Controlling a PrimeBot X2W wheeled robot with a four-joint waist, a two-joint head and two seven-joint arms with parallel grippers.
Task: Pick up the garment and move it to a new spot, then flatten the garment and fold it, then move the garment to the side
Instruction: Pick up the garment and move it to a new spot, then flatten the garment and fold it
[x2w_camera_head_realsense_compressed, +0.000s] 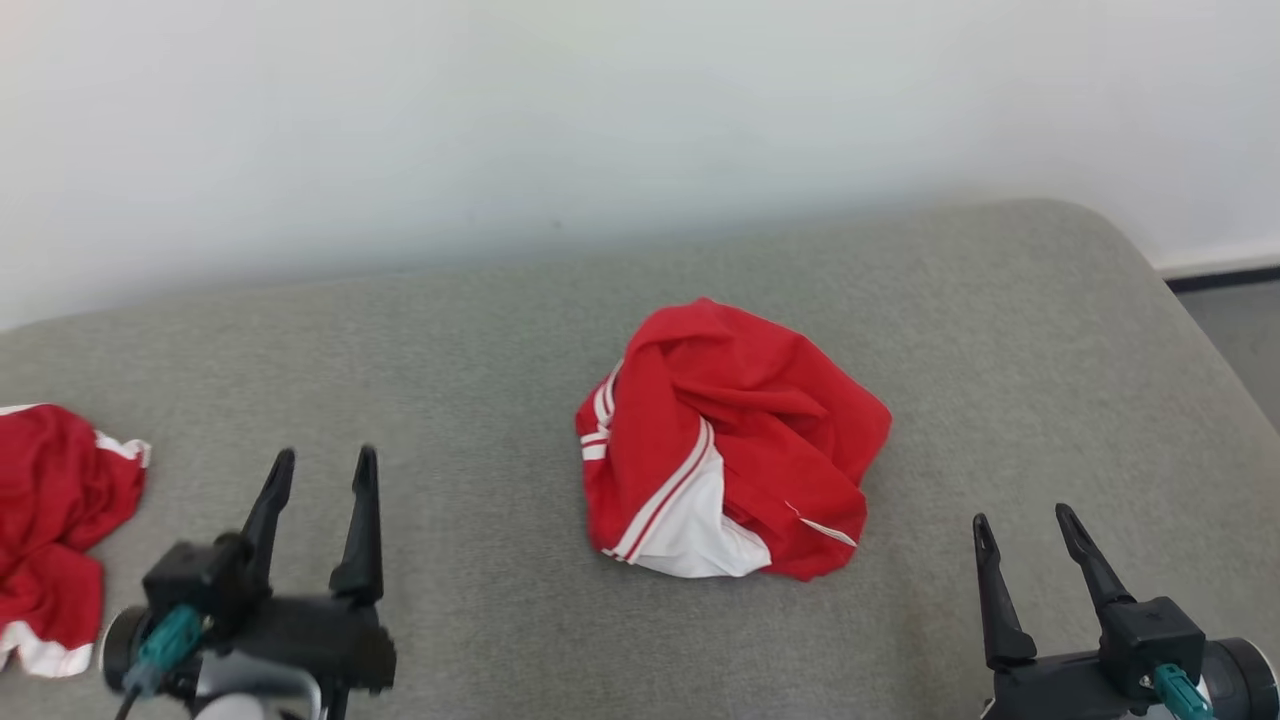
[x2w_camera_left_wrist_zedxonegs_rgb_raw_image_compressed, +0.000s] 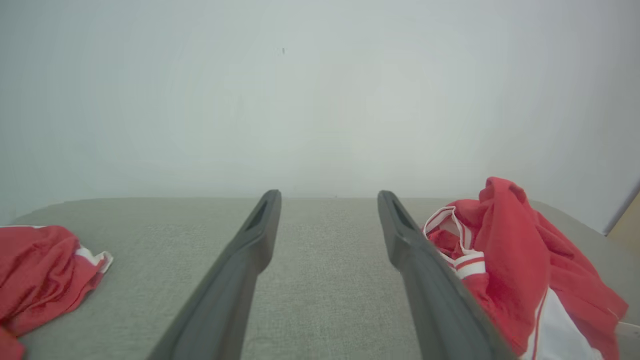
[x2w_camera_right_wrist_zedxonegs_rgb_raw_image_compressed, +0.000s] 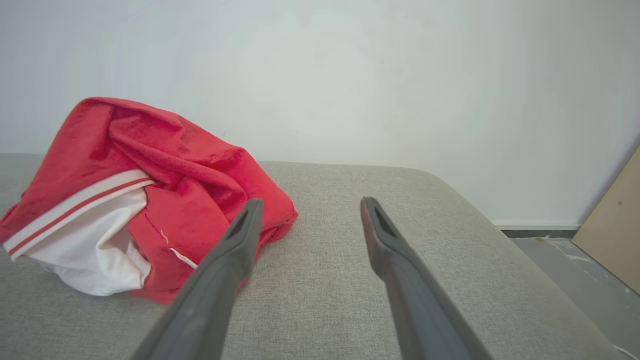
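Head view: red-and-white garment (x2w_camera_head_realsense_compressed: 730, 440) crumpled in a heap at the middle of the grey cushion (x2w_camera_head_realsense_compressed: 450, 350), touching neither gripper. Left gripper (x2w_camera_head_realsense_compressed: 325, 455) near the front edge, jaws parted wide, nothing between them. Right gripper (x2w_camera_head_realsense_compressed: 1023, 516) toward the front right corner, likewise spread wide and empty. Second red garment (x2w_camera_head_realsense_compressed: 50, 520) bunched at the left edge

I can read no text, label, brand, number or sign in any of my views. The nearest thing to a label is a thin white strip (x2w_camera_head_realsense_compressed: 826, 531) on the red garment (x2w_camera_head_realsense_compressed: 735, 440), just right of centre in the head view. It is too small for me to tell whether it carries any print.
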